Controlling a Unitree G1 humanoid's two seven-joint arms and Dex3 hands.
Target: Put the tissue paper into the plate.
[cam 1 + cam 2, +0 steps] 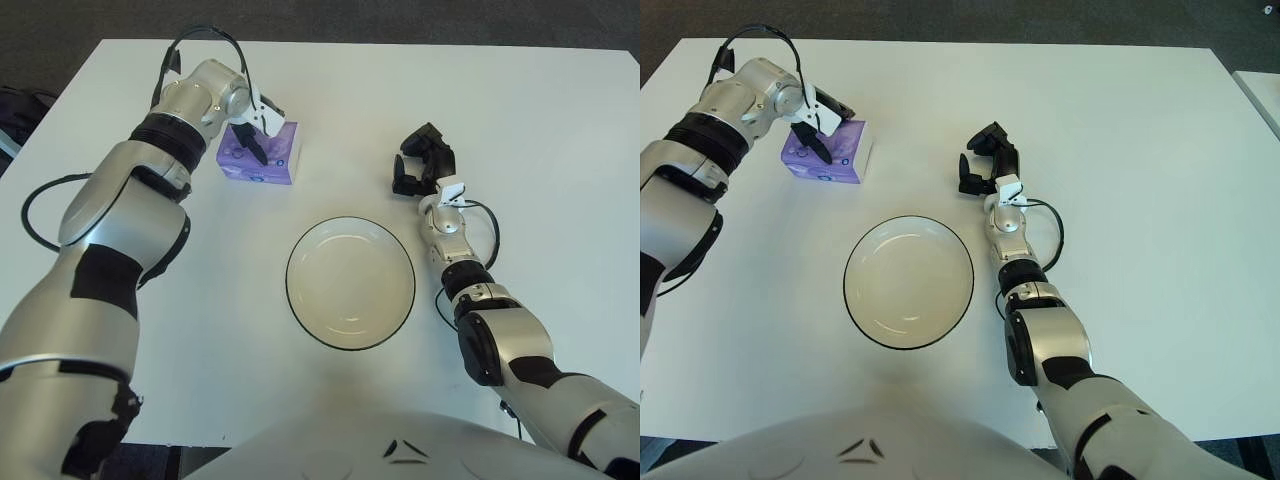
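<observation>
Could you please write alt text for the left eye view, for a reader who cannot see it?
The robot's left hand reaches over a purple tissue pack at the far left of a white table, its fingers at the pack's top. An empty white plate sits near the table's middle, and the right hand shows beyond the plate's right side.

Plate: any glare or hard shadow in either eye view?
Left eye view: plate shows only a faint sheen, soft shadow inside its rim. Right eye view: same; left hand throws a soft shadow on the tissue pack. No blown highlights.
</observation>
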